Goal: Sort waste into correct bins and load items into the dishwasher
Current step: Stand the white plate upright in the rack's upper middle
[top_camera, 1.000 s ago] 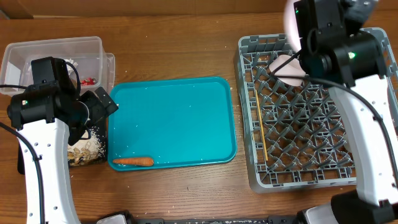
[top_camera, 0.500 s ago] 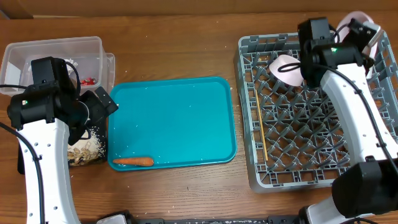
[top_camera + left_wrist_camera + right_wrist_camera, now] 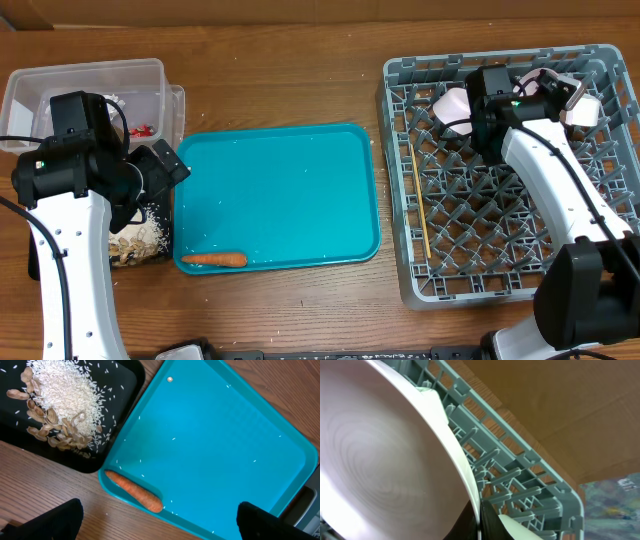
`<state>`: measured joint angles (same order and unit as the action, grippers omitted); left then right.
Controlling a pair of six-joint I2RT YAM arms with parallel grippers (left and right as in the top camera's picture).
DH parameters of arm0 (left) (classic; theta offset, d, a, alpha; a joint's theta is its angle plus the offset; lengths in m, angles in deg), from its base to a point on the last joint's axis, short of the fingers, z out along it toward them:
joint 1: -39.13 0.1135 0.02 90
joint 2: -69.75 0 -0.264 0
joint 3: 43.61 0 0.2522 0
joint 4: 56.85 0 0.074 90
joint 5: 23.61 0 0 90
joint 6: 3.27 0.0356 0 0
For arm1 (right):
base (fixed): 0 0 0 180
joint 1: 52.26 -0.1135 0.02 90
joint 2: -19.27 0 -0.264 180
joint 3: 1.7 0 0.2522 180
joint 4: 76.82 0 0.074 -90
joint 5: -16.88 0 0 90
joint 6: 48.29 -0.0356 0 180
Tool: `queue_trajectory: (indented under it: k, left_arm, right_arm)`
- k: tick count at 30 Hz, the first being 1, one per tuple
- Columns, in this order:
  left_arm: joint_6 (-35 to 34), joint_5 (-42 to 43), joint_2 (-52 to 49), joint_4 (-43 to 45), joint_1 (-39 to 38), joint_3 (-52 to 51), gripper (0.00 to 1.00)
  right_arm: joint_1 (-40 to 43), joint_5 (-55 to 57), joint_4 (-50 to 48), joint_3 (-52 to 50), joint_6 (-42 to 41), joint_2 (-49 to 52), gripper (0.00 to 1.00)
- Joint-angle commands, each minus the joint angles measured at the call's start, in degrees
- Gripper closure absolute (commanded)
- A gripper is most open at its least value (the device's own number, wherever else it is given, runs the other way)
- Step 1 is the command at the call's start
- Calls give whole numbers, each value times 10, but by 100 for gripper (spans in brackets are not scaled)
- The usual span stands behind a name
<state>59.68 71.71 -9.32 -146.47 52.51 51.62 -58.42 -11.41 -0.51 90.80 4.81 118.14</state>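
My right gripper (image 3: 566, 95) is shut on the rim of a small white bowl with a pinkish outside (image 3: 583, 110), held on edge in the back right corner of the grey dish rack (image 3: 500, 285). The right wrist view shows the jaws (image 3: 479, 522) pinching that rim (image 3: 380, 460) among the rack's pegs (image 3: 520, 480). A second bowl (image 3: 452, 105) and a chopstick (image 3: 420, 215) lie in the rack. My left gripper (image 3: 165, 172) is open and empty (image 3: 162, 522); the carrot (image 3: 134, 491) lies at the teal tray's front left (image 3: 213, 259).
The black tray (image 3: 115, 390) holds rice (image 3: 65, 390) and nuts (image 3: 50, 430) left of the teal tray (image 3: 290, 190). The clear tub (image 3: 60, 85) at the back left holds a red wrapper (image 3: 143, 131). A brown wall stands behind the rack.
My right arm has brought the bowl down from above the rack's back edge and to the right, into the back right corner. The left arm has not moved.
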Motion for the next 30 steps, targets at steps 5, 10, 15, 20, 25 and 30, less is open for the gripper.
queue_trajectory:
  k: [5, 10, 15, 20, 25, 30]
  left_arm:
    - [5, 0, 11, 0, 1, 6, 0]
    - [5, 0, 11, 0, 1, 6, 0]
    - [5, 0, 11, -1, 1, 6, 0]
    - [5, 1, 11, -4, 1, 6, 0]
    - [5, 5, 11, -10, 1, 6, 0]
    - [2, 7, 11, -34, -2, 4, 0]
  right_arm:
    - [-49, -71, -6, 5, -6, -5, 96]
    - [-116, -178, 15, 5, 33, -5, 35]
    - [-148, -198, 19, 6, 35, -35, 31]
    - [-130, -251, 25, 25, 47, -97, 22]
    - [-71, -376, 21, 43, 118, -164, 5]
    - [28, -551, 31, 45, 199, -193, 2]
